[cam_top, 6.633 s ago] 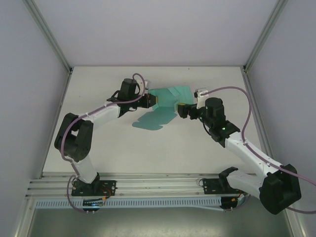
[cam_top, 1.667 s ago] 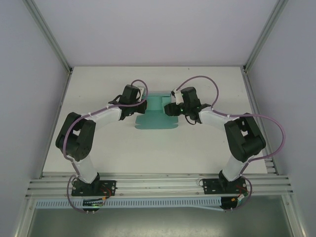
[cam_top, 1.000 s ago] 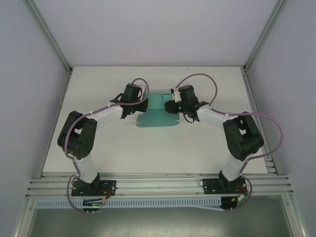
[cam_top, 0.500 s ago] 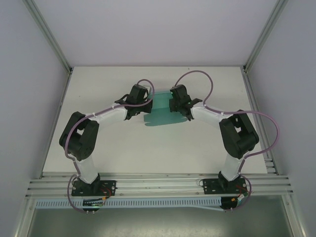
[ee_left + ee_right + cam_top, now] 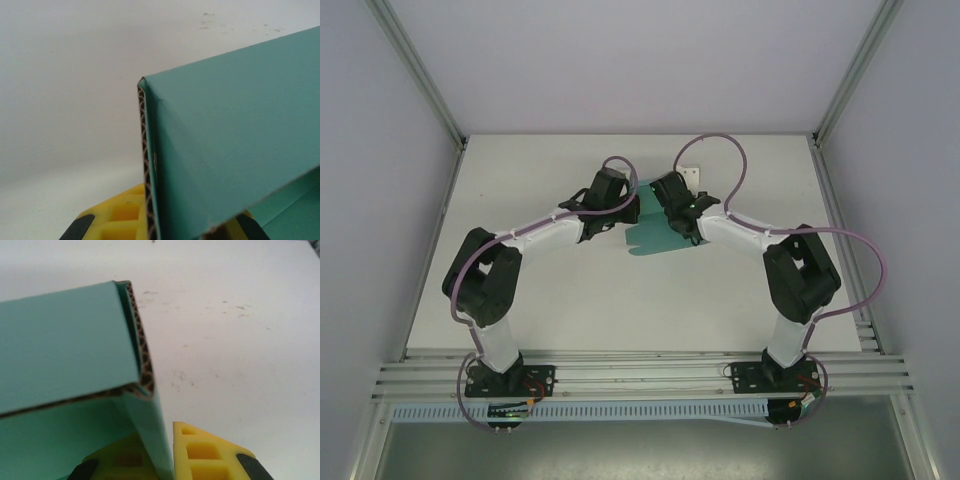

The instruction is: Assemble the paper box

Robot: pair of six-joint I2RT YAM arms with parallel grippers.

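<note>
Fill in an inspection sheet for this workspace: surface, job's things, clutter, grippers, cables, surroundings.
Surface: white table, with faint dark scuffs in the right wrist view.
Job's things: teal-green corrugated card box, partly folded, walls raised, brown fluted edges showing, held between the two arms.
Clutter: nothing seen.
Grippers: left gripper shut on one wall of the box; right gripper shut on the opposite wall; both have yellow fingers.
Cables: purple cables loop above each wrist and run along the arms, off the box.
Surroundings: pale enclosure walls, aluminium corner posts, mounting rails at the near edge.
</note>
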